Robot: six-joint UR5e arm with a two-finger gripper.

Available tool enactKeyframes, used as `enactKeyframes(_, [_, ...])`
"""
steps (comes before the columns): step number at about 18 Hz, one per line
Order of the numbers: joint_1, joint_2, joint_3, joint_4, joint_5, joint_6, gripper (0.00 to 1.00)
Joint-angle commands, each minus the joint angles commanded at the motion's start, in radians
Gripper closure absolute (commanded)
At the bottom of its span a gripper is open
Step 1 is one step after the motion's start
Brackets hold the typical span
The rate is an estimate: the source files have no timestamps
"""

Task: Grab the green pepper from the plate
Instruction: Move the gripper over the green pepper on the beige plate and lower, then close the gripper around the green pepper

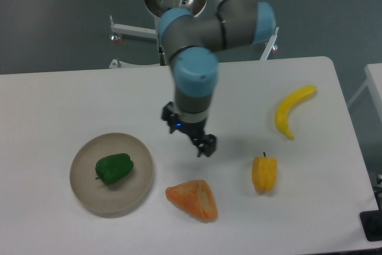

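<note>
The green pepper point(114, 168) lies on the plate point(138, 196), a bit left of the plate's centre, stem end toward the lower left, glossy side up. The plate sits on the white table point(71, 100) at the front-left. Nothing touches the pepper. The gripper point(187, 132) hangs over the table's middle, well apart from the plate & to its right, pointing down w/ a small blue light showing on its body. Its two dark fingers are spread w/ a clear gap between them, one at upper left, the other point(206, 145) at lower right; nothing is held. Just below the gripper, toward the front edge, lies an orange-tan wedge-shaped item point(192, 199), approx. triangular, not touched by the fingers. To the right of that stands a yellow pepper point(264, 173) w/ a thin dark stem pointing up. Further back-right a banana point(292, 110) lies curved on the table, near the right edge. The arm's grey links w/ light-blue joint caps reach in from the top, and the arm base pedestal point(177, 28) stands behind the table's far edge.
</note>
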Motion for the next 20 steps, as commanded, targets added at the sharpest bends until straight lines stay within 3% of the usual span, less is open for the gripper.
enactKeyframes(5, [-0.060, -0.029, -0.051, 0.141, -0.040, -0.015, 0.00])
enactKeyframes(7, [-0.069, -0.046, -0.055, 0.170, -0.040, -0.015, 0.00])
enactKeyframes(14, [-0.091, -0.061, -0.057, 0.172, -0.124, -0.018, 0.00])
enactKeyframes(20, [-0.094, -0.089, -0.046, 0.172, -0.127, -0.018, 0.00])
